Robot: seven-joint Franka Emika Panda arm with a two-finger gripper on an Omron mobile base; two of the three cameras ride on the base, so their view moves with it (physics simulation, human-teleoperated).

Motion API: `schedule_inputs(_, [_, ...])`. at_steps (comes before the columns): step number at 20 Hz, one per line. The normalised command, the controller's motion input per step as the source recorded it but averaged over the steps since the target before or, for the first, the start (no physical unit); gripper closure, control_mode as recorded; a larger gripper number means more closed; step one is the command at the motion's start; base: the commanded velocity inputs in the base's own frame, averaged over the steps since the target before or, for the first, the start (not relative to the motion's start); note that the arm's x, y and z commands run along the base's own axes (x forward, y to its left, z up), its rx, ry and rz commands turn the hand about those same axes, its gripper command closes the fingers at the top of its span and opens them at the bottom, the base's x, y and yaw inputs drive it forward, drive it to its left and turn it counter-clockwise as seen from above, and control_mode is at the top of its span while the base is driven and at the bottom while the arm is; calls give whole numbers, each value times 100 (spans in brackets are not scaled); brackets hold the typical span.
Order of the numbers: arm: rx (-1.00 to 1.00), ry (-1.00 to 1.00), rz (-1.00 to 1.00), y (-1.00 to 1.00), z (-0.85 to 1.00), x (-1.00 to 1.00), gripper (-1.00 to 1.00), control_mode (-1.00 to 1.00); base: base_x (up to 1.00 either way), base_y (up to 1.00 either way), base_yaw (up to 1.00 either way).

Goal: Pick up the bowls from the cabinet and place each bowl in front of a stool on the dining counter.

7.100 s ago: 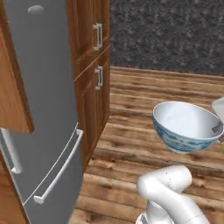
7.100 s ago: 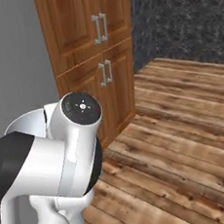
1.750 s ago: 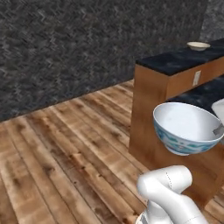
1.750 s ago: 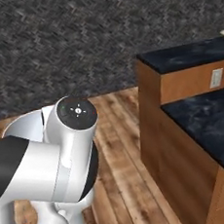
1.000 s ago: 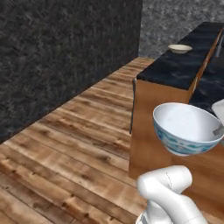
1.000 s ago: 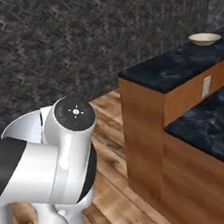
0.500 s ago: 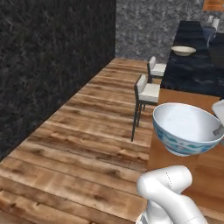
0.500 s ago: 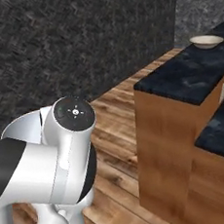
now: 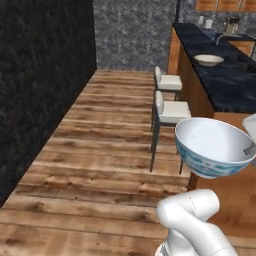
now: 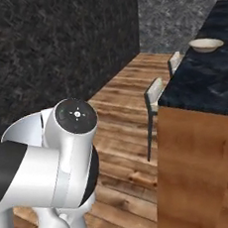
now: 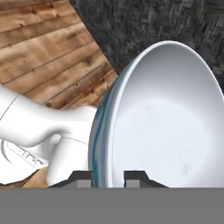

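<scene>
My gripper (image 11: pixel 108 177) is shut on the rim of the deep white bowl with blue patterning (image 11: pixel 166 118), one fingertip (image 11: pixel 83 177) outside the wall and one inside. The bowl (image 9: pixel 214 148) hangs tilted in the air above the arm, with the gripper (image 9: pixel 248 149) at its right rim. The shallow cream-beige bowl (image 9: pixel 208 60) rests on the black marble dining counter (image 9: pixel 225 82), in front of the far stool (image 9: pixel 167 82). A nearer stool (image 9: pixel 170 111) stands beside the counter's wood side. From the right base, the beige bowl (image 10: pixel 206 45) and counter (image 10: pixel 207 83) lie ahead right. The cabinet is out of view.
A dark stone wall (image 9: pixel 40 85) runs along the left, with wooden floor (image 9: pixel 100 150) between it and the stools. The counter's brown end panel (image 10: pixel 191 167) stands close on the right. Small items (image 9: pixel 230 25) sit at the counter's far end.
The whole scene has swung as the base turned: the counter's long side and both stools are now ahead. The blue-patterned bowl stays gripped in the same place in the view.
</scene>
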Motion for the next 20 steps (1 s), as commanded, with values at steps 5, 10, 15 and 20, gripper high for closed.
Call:
schedule_inputs(5, [0,0,0,0,0,0,100,100,99,100,-43])
schedule_inputs(10, [0,0,0,0,0,0,100,100,80,100,-40])
schedule_inputs(15, [0,0,0,0,0,0,100,100,77,100,-41])
schedule_inputs(20, [0,0,0,0,0,0,100,100,98,100,-38])
